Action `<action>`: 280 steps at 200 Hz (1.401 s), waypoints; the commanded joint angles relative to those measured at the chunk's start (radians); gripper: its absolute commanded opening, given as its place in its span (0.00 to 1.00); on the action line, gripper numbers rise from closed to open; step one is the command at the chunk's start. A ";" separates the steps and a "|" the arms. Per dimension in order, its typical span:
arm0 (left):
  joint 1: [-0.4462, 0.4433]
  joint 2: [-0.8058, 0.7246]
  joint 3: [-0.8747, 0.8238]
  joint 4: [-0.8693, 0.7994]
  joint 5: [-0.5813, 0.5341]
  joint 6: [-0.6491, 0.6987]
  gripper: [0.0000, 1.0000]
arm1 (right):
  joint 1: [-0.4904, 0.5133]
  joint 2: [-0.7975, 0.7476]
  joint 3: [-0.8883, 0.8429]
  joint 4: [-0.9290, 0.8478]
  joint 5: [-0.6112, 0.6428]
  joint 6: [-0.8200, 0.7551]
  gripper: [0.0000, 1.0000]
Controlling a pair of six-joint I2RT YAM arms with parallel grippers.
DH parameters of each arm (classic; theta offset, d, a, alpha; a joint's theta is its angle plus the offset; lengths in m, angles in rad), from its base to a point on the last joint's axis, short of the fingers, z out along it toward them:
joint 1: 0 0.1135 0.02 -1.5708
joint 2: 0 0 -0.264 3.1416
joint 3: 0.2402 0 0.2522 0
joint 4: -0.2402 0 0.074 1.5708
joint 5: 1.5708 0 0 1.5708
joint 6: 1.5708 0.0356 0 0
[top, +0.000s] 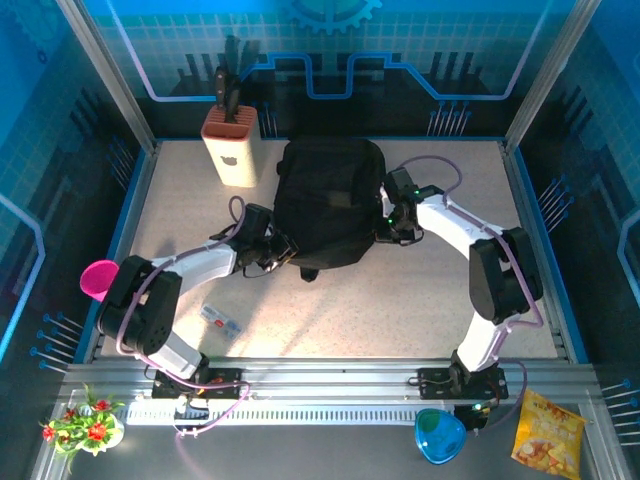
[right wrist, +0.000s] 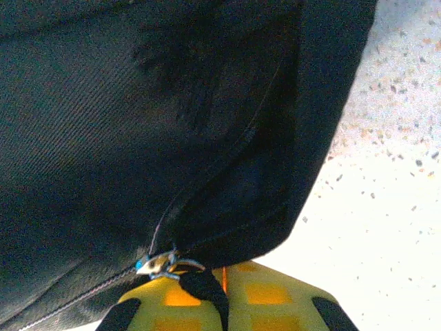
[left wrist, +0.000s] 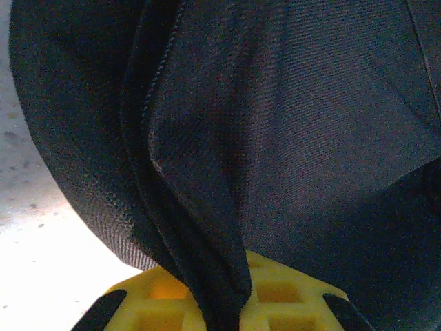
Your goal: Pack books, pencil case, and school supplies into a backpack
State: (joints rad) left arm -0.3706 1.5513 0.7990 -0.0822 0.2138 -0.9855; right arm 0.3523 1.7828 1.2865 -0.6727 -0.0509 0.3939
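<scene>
Left fingers (left wrist: 148, 298) are pinching a backpack (top: 325, 210) fold, right fingers (right wrist: 275, 295) are clamping its zipper pull (right wrist: 200, 281); sliding it next needs steady counter-tension.

We see white shells on the left arm (top: 190, 265) and the right arm (top: 455, 225), broken by bulky black joint housings. A lilac cable (top: 440, 165) loops along the links behind each wrist. The left gripper (left wrist: 224, 293) and right gripper (right wrist: 222, 286) have yellow moulded fingers (right wrist: 269, 293) with square recesses, and black pieces flank their outer corners.
</scene>
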 commanded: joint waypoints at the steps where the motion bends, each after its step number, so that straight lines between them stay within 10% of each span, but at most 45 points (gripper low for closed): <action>1: 0.007 -0.055 0.034 -0.230 -0.086 0.128 0.10 | -0.032 0.009 0.045 -0.011 0.040 -0.049 0.00; 67: -0.130 -0.074 0.301 -0.470 -0.209 0.437 0.56 | -0.022 -0.064 -0.022 0.026 -0.130 -0.089 0.00; 163: -0.301 0.211 0.655 -0.498 -0.133 0.703 0.65 | -0.038 -0.087 -0.047 0.035 -0.157 -0.086 0.00; 242: -0.315 0.414 0.745 -0.471 -0.074 0.728 0.51 | -0.062 -0.058 -0.033 0.024 -0.192 -0.098 0.06; 280: -0.315 0.432 0.724 -0.477 -0.076 0.723 0.23 | -0.084 -0.038 -0.001 0.023 -0.191 -0.072 0.05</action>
State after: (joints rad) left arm -0.6800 1.9747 1.5154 -0.5255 0.1360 -0.2699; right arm 0.2981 1.7340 1.2491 -0.6430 -0.2260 0.3099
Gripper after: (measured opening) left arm 0.291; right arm 0.071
